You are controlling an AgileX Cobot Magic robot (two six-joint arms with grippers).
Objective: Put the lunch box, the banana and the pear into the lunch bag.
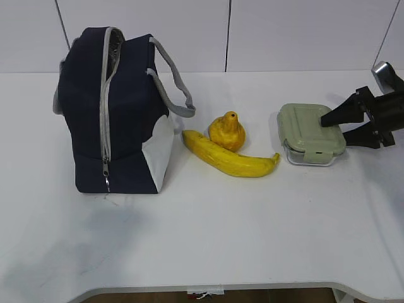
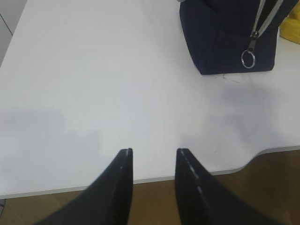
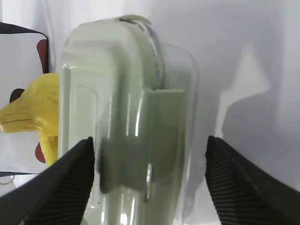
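The navy lunch bag stands at the left with its top zipper open; its corner shows in the left wrist view. The banana lies right of the bag, with the pear upright just behind it. The lunch box, with its sage-green lid on, sits further right. My right gripper is open, turned sideways, with its jaws either side of the box's right end; the right gripper has not closed on it. My left gripper is open and empty over the table's front edge.
The white table carries nothing else. The bag's zipper pull ring hangs at its front lower corner. Yellow fruit shows behind the box in the right wrist view. A panelled wall stands behind the table.
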